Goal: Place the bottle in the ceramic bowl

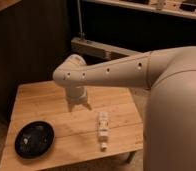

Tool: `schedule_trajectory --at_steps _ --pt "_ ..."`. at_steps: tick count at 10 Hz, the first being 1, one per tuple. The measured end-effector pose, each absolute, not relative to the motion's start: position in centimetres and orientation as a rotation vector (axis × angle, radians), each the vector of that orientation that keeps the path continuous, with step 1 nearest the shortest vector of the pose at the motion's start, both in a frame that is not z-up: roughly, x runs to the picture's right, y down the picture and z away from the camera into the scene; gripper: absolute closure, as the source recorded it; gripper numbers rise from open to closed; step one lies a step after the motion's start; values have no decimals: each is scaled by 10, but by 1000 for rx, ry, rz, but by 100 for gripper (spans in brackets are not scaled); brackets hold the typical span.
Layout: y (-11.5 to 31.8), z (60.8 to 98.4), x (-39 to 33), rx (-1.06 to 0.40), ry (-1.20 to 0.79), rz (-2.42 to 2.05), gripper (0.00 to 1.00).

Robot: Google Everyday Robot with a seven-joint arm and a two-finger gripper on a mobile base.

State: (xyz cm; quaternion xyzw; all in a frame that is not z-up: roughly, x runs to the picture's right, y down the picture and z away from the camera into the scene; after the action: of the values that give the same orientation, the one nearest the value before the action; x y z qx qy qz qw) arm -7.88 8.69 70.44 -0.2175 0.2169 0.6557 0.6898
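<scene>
Bottle (103,129) lies flat on the surface (41,100), lengthwise front-to-back, just right of the gripper (78,106), whose jaws hang wide and empty.

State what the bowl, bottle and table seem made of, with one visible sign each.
Bowl: likely glazed ceramic, glossy black. Bottle: probably plastic, matte cream. Table: wood, pale grain and plank seams. Gripper, open, hangs over the table near the bottle.

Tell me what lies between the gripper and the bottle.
Nothing but bare wooden table: in the camera view the open gripper hangs over the table's middle, the bottle lying nearby toward the near edge.
</scene>
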Motion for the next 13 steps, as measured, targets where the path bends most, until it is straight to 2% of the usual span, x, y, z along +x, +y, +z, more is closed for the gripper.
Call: schedule_trajectory --at_steps 13 --pt "79 693 -38 -439 520 1563 35"
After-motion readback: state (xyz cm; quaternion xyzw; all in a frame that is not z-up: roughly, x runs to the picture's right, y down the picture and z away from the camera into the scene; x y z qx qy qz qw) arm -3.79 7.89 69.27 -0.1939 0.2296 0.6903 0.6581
